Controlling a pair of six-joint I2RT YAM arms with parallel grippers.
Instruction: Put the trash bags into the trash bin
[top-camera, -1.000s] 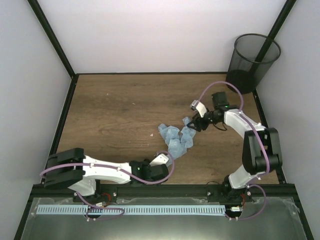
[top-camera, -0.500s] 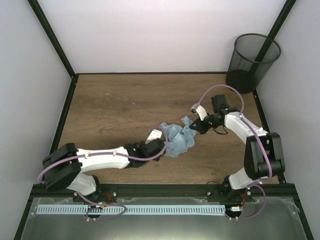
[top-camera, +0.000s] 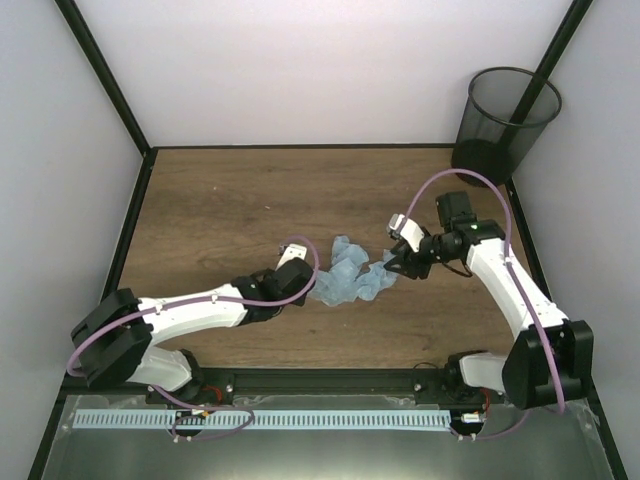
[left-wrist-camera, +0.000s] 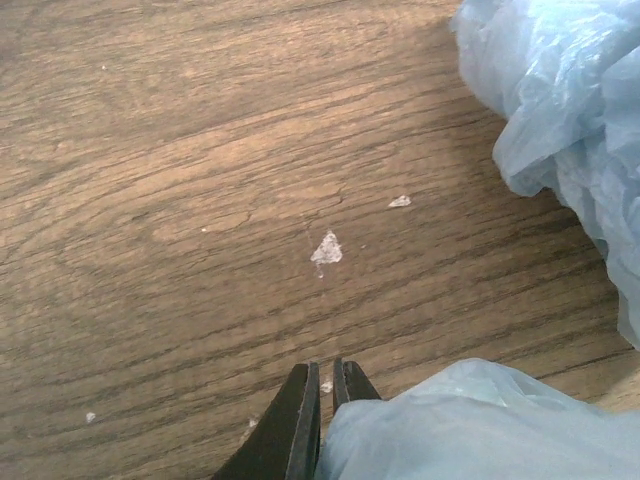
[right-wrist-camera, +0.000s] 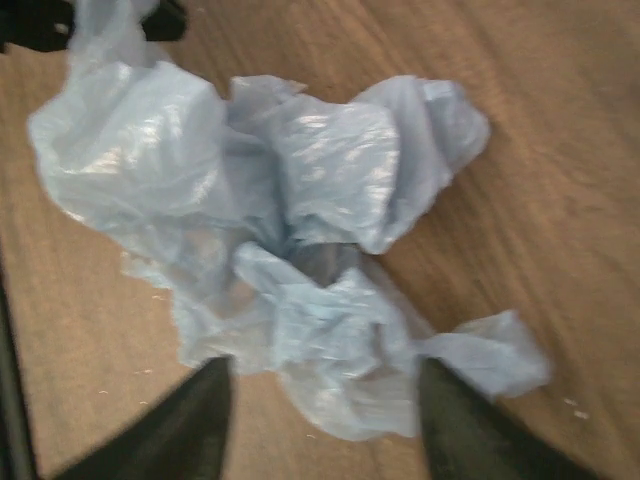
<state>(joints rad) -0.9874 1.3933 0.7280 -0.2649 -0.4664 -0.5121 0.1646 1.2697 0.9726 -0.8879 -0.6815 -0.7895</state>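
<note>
Blue and thin, the trash bag (top-camera: 350, 278) lay crumpled on the wooden bench (top-camera: 220, 210), in a loose, wrinkled heap between the two arms. None of it had reached the trash bin (top-camera: 505, 120), which stood in the far right corner, well apart from the bag and apparently with nothing in it. So the task looked barely begun: the bag had yet to be gathered, lifted, carried over and dropped in.

The left fingers (left-wrist-camera: 308, 400) were all but closed, only a thin gap showing at their tips. Film lay against one of them, but whether they pinched a fold could not be told. The right fingers (top-camera: 393, 262) were spread wide at the bag's right edge, hovering above the plastic and gripping nothing. The translucent film showed soft, glossy folds, and no lettering could be read.
</note>
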